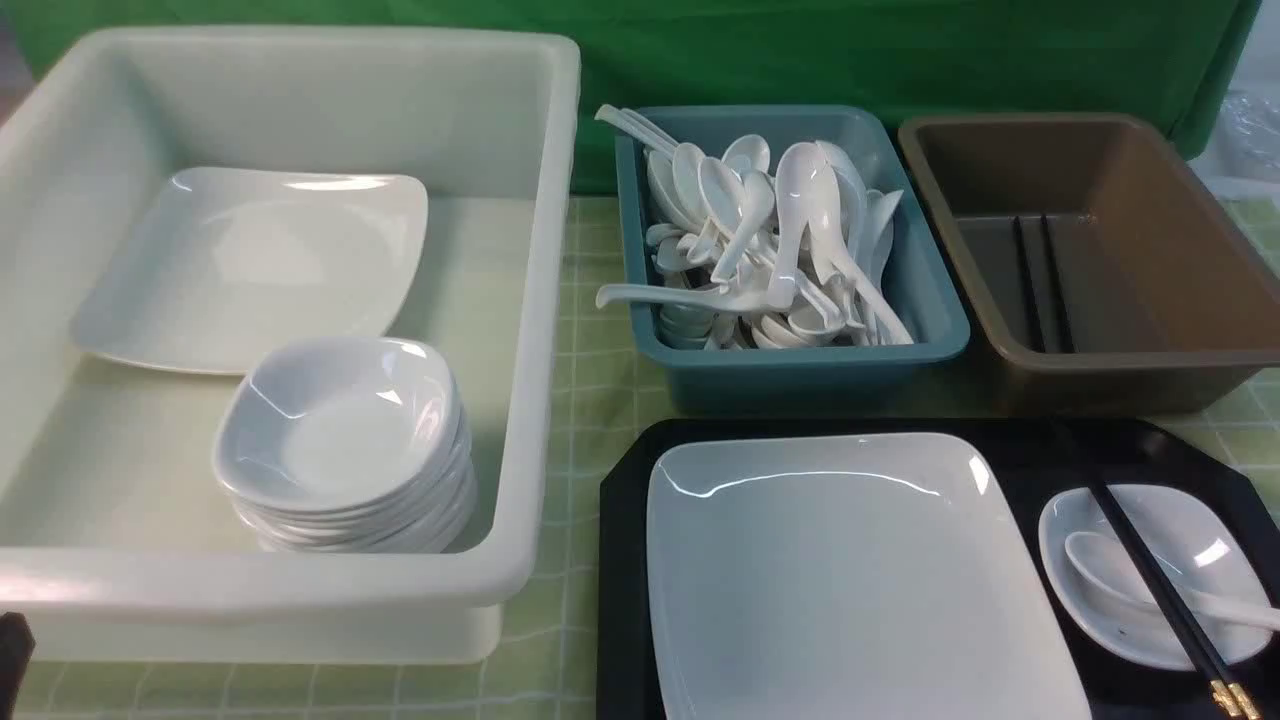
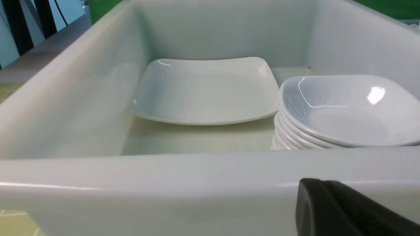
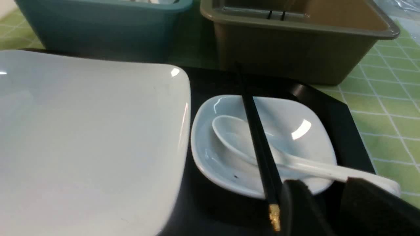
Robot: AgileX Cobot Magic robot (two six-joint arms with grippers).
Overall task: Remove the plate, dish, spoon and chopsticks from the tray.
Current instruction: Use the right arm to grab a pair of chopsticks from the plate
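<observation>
Right wrist view: right gripper (image 3: pixel 318 193) parted, holding nothing; left gripper (image 2: pixel 323 196) closed, empty. Plate (image 1: pixel 850 580) on tray (image 1: pixel 625 600); chopsticks (image 3: pixel 257 141) lie across spoon (image 3: pixel 233 131) in dish (image 3: pixel 288 114). Risk: lifting dish first could spill both.

Lying on the black cut-cornered tray (image 1: pixel 622 600): glossy white square plate (image 1: pixel 840 580), beside it small white dish (image 1: pixel 1110 630) cradling white soup spoon (image 1: pixel 1110 565), black gold-banded chopsticks (image 1: pixel 1150 560) across both.

A teal tub (image 1: pixel 800 385) holds many white spoons (image 1: pixel 740 225).
</observation>
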